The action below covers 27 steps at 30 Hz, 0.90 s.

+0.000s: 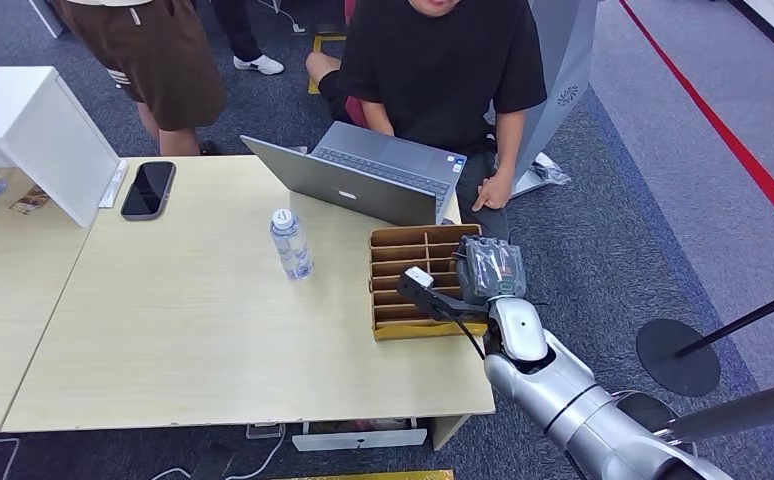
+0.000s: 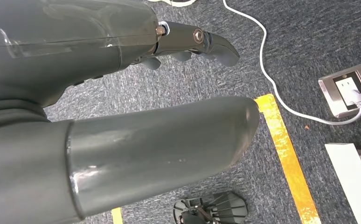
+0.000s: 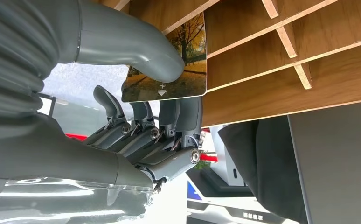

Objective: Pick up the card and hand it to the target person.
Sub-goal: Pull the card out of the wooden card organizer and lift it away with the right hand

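The card [image 3: 176, 65], printed with autumn trees, stands partly in a slot of the wooden divider box [image 3: 286, 60]. My right hand [image 3: 136, 116] pinches it, with the thumb on the printed face and the fingers [image 3: 169, 112] behind it. In the head view my right hand [image 1: 488, 270] hovers over the right side of the wooden box [image 1: 423, 330] on the table. A person in a black shirt [image 1: 443, 60] sits just behind the box at a laptop. My left hand [image 2: 99, 70] hangs over the carpet, its fingers [image 2: 202, 42] loosely extended and holding nothing.
On the light wood table [image 1: 213, 340] stand an open laptop [image 1: 363, 175], a water bottle [image 1: 290, 243], a black phone [image 1: 148, 188] and a white box [image 1: 33, 130] at the far left. A second person in brown shorts [image 1: 153, 50] stands behind. A socket and cable [image 2: 351, 88] lie on the floor.
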### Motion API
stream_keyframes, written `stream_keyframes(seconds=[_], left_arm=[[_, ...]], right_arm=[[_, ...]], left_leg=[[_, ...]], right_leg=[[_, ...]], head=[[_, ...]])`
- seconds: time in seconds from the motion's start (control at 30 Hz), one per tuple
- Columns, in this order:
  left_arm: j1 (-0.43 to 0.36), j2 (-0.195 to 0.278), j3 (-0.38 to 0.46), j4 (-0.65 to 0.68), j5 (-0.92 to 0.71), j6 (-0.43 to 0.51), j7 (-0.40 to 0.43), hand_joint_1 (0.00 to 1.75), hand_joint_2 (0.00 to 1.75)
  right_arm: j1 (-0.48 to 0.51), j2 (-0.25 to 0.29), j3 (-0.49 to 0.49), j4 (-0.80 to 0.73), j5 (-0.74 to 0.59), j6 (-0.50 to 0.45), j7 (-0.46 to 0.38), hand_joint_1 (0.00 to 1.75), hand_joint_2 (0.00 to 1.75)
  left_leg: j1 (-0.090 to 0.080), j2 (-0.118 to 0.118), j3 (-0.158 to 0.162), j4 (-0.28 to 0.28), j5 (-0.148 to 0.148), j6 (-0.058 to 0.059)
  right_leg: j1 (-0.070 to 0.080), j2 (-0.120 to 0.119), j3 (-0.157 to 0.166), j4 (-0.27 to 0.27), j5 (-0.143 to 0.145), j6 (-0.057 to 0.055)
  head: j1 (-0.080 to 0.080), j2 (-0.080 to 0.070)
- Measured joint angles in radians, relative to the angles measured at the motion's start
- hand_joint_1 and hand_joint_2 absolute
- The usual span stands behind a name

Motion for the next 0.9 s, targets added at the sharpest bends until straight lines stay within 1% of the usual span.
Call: stream_keyframes(seconds=[0.17,0.27,0.37,0.47,0.7,0.9], left_arm=[[0.000,0.000,0.000,0.000,0.002,0.001,-0.001,0.00,0.00],[0.002,0.000,0.000,0.000,0.005,0.002,-0.006,0.00,0.00],[0.006,0.000,0.001,0.000,0.010,0.004,-0.015,0.00,0.00],[0.009,0.001,0.001,0.000,0.013,0.006,-0.022,0.00,0.00],[0.011,0.009,0.003,0.000,0.016,0.003,-0.036,0.00,0.00],[0.012,0.010,0.008,0.000,0.018,0.002,-0.037,0.00,0.00]], right_arm=[[-0.001,0.000,0.001,-0.005,0.015,0.000,0.005,1.66,1.75],[0.000,-0.004,0.001,-0.029,0.003,0.008,-0.003,1.62,1.75],[0.007,-0.018,0.000,-0.085,-0.047,0.029,-0.028,1.59,1.75],[0.010,-0.037,-0.002,-0.160,-0.112,0.049,-0.054,1.60,1.75],[0.009,-0.061,-0.008,-0.297,-0.234,0.056,-0.110,1.58,1.75],[0.002,-0.077,-0.010,-0.365,-0.273,0.052,-0.125,1.58,1.75]], left_leg=[[0.000,0.000,0.000,0.000,0.000,0.000],[0.000,0.000,0.000,0.000,0.000,0.000],[0.000,0.000,0.000,0.000,0.000,0.000],[0.000,0.000,0.000,0.000,0.000,0.000],[0.000,0.000,0.000,0.000,0.000,0.000],[0.000,0.000,0.000,0.000,0.000,0.000]], right_leg=[[0.000,0.000,0.000,0.000,0.000,0.000],[0.000,0.000,0.000,0.000,0.000,0.000],[0.000,0.000,0.000,0.000,0.000,0.000],[0.000,0.000,0.000,0.000,0.000,0.000],[0.000,0.000,0.000,0.000,0.000,0.000],[0.000,0.000,0.000,0.000,0.000,0.000]], head=[[0.000,0.000],[0.000,0.000],[0.000,0.000],[0.000,0.000],[0.000,0.000],[0.000,0.000]])
